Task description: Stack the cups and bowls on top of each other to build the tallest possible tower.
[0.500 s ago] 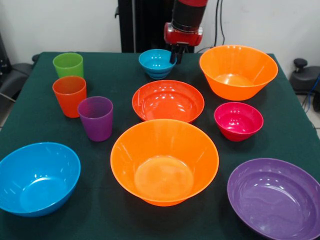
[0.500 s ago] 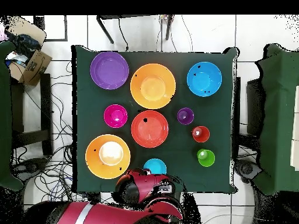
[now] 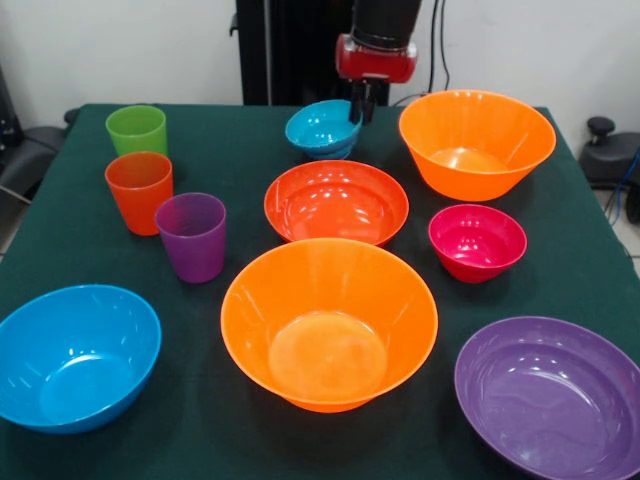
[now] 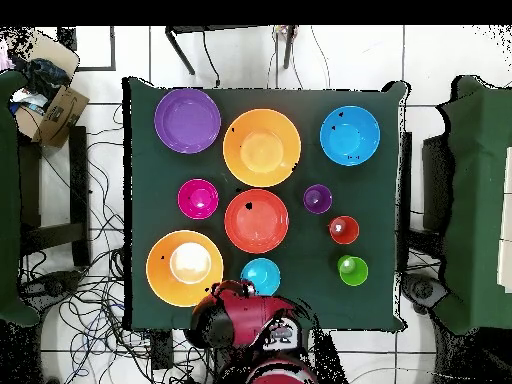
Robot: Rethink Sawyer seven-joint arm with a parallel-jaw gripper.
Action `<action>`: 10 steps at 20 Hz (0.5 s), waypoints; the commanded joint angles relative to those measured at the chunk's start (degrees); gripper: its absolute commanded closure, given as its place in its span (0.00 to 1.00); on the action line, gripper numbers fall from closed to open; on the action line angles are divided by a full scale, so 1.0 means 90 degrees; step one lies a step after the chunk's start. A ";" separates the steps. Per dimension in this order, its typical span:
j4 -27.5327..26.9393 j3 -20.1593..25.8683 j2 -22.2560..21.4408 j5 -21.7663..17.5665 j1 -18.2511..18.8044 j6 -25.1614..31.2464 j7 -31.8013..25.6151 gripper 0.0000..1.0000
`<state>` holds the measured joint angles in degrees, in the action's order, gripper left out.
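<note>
We see the gripper [image 3: 362, 108], fingers narrowly apart and holding the small teal-blue bowl's [image 3: 322, 127] right rim, top centre

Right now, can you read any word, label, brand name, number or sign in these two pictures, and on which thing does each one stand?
No text can be read in either view.
The cups, such as the green cup, and the bowls, such as the large blue bowl, are plain, with no print.
The gripper shows no readable mark.
The cardboard box beside the table shows no print that can be read.
</note>
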<state>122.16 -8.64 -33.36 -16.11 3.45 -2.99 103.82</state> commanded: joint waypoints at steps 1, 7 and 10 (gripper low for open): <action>0.0282 0.1139 -0.1524 0.0306 0.0208 0.1200 0.0678 1.00; 0.0180 0.1390 -0.2731 0.0633 0.0380 0.2449 0.0292 1.00; 0.0049 0.1556 -0.3015 0.0756 0.0524 0.2873 0.0085 1.00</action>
<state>123.28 -2.83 -52.16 -12.81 6.39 11.65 103.82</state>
